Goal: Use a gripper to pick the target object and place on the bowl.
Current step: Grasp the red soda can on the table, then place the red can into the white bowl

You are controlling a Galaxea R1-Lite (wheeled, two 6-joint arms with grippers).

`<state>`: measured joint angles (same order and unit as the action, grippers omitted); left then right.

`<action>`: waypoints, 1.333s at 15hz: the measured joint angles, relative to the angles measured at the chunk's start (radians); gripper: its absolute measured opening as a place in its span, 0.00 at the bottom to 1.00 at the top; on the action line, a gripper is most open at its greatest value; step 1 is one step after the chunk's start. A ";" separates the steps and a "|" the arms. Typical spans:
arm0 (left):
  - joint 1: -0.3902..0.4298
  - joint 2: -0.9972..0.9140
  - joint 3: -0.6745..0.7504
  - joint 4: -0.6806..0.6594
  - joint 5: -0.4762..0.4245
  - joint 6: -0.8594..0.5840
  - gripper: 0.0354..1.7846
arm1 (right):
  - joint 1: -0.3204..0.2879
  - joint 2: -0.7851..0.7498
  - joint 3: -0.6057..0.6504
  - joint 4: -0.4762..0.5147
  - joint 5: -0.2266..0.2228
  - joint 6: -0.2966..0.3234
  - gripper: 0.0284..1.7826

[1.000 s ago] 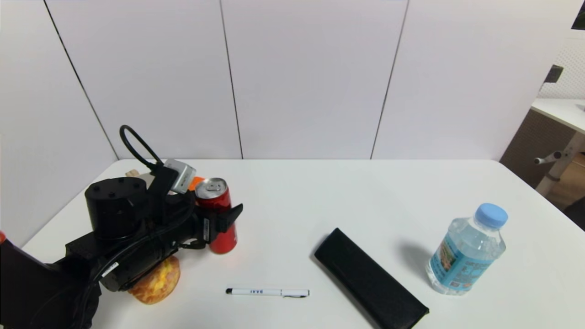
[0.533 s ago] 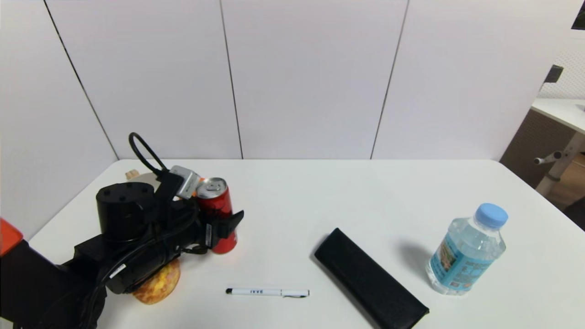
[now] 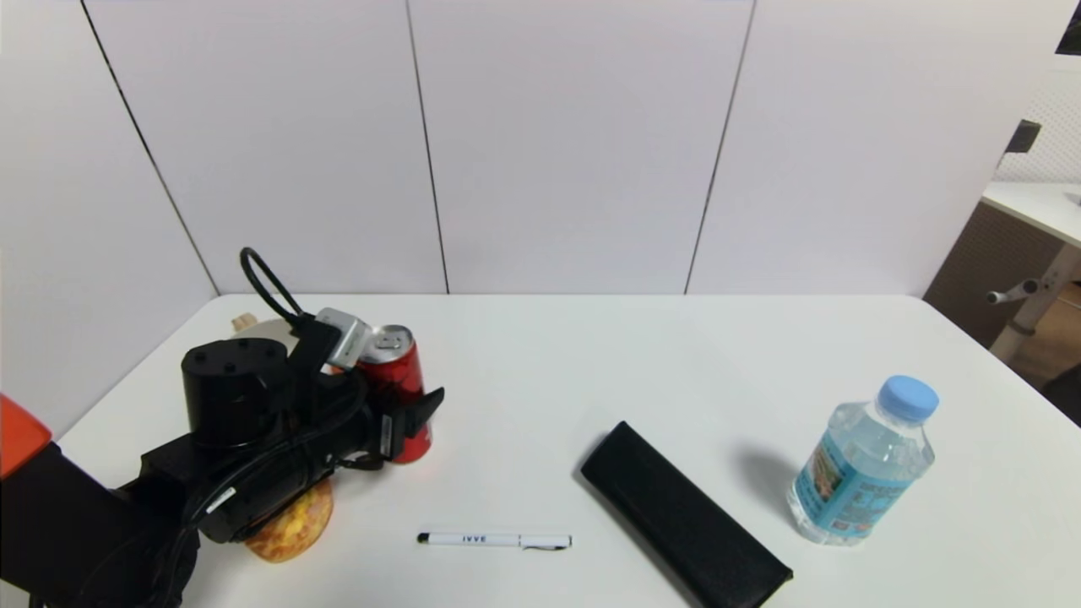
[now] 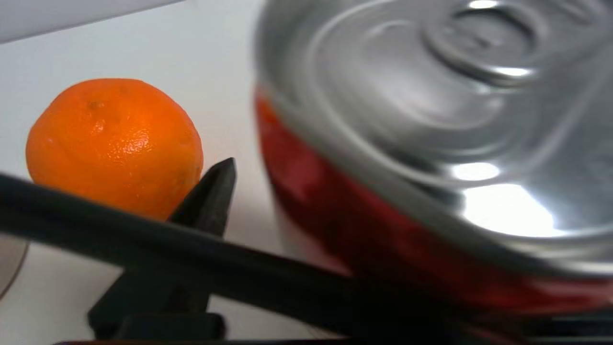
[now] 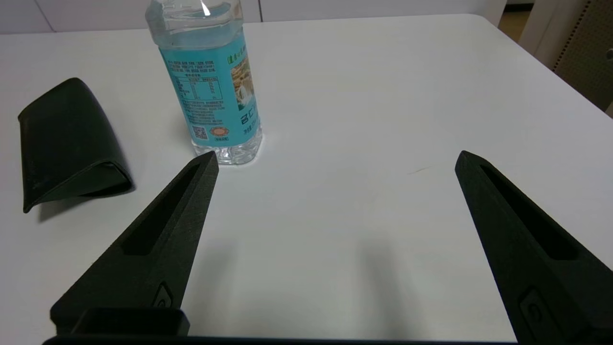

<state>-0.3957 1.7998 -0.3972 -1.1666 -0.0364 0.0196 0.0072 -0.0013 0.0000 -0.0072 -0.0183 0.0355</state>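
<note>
My left gripper [image 3: 407, 407] is closing around the red soda can [image 3: 397, 382] at the table's left side. The can leans with its silver top toward the left. In the left wrist view the can [image 4: 383, 201] fills the right side, and one black finger [image 4: 210, 196] shows beside it; the other finger is hidden. The bowl [image 3: 258, 326] lies behind the arm, and only a beige sliver and its wooden stub show. An orange [image 4: 115, 143] sits just beyond the can. My right gripper [image 5: 335, 160] is open and empty over bare table.
A yellow-red bun [image 3: 291, 525] lies under my left arm. A white pen [image 3: 494, 540], a black case [image 3: 684, 515] and a water bottle [image 3: 866, 464] with a blue cap stand across the front and right. The bottle [image 5: 210, 81] and case [image 5: 67, 143] lie ahead of my right gripper.
My left gripper has moved a little down around the can. The can still leans to the left. The right arm has not moved.
</note>
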 joint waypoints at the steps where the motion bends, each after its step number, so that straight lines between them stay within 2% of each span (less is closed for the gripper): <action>1: 0.000 0.000 0.000 0.000 0.000 0.002 0.66 | 0.000 0.000 0.000 0.000 0.000 -0.001 0.96; 2: 0.000 0.000 0.000 -0.001 0.000 0.001 0.58 | 0.000 0.000 0.000 0.000 0.000 0.000 0.96; 3: 0.000 0.000 0.000 -0.005 0.000 0.001 0.55 | 0.000 0.000 0.000 0.000 0.000 -0.001 0.96; 9: 0.000 -0.005 -0.006 -0.048 0.000 0.009 0.55 | 0.000 0.000 0.000 0.000 0.000 0.000 0.96; 13: 0.000 -0.076 -0.044 -0.055 0.002 0.011 0.54 | 0.000 0.000 0.000 0.000 0.000 0.000 0.96; 15: 0.004 -0.143 -0.096 0.011 0.041 0.011 0.54 | 0.000 0.000 0.000 0.000 0.000 0.001 0.96; 17: 0.023 -0.221 -0.179 0.147 0.105 0.011 0.54 | 0.000 0.000 0.000 0.000 0.000 0.001 0.96; 20: 0.129 -0.316 -0.306 0.395 0.134 0.014 0.54 | 0.000 0.000 0.000 0.000 0.000 0.000 0.96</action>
<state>-0.2668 1.4840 -0.7036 -0.7715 0.0981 0.0336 0.0072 -0.0013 0.0000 -0.0072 -0.0183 0.0360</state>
